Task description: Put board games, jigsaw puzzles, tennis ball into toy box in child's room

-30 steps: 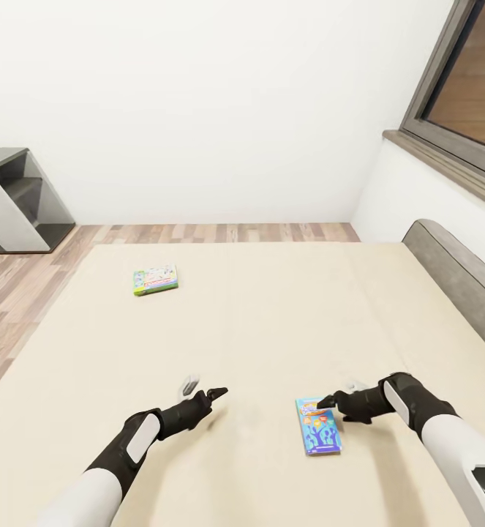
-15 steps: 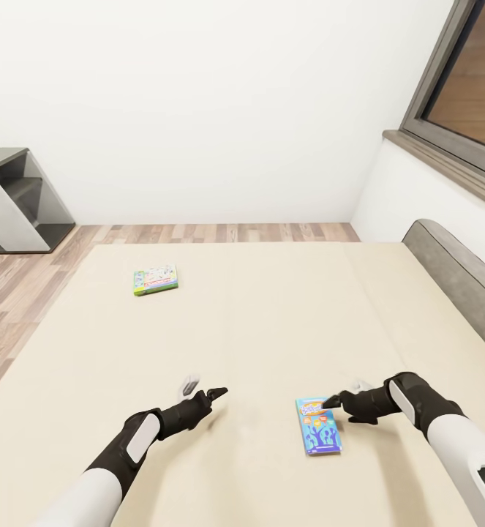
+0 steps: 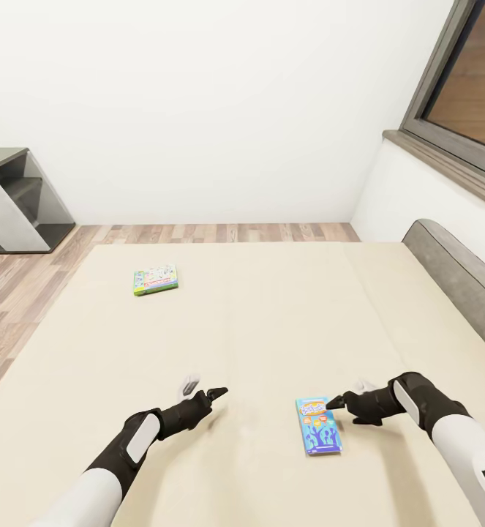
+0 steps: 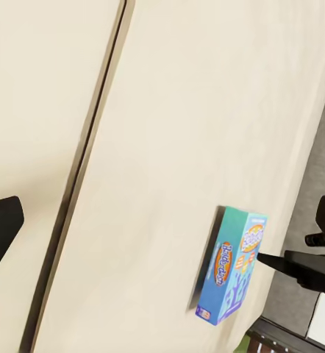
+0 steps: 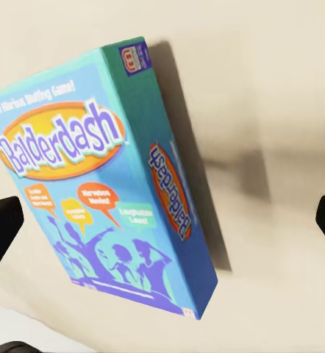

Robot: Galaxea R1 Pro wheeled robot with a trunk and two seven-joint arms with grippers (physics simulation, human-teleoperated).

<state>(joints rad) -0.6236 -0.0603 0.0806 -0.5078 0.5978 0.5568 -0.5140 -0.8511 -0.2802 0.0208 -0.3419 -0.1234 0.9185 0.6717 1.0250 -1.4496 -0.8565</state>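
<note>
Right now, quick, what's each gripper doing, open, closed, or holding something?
Left gripper: open, empty, above the cream mattress.
Right gripper: open, holding nothing, at the far end of the small blue Balderdash game box.

Blue box (image 5: 96, 191): teal-blue lid; orange oval bearing white-outlined purple "Balderdash" lettering; orange speech bubbles; purple cartoon figures below; the same oval repeats on its side. Bed (image 3: 271, 322): plain cream mattress; dark grey base at its window side. Beyond the blue box on the bed, a second game box (image 3: 155, 279): white face, green edge, small multicoloured print. Past the bed: brown-grey wood plank floor (image 3: 23, 278); white wall.
</note>
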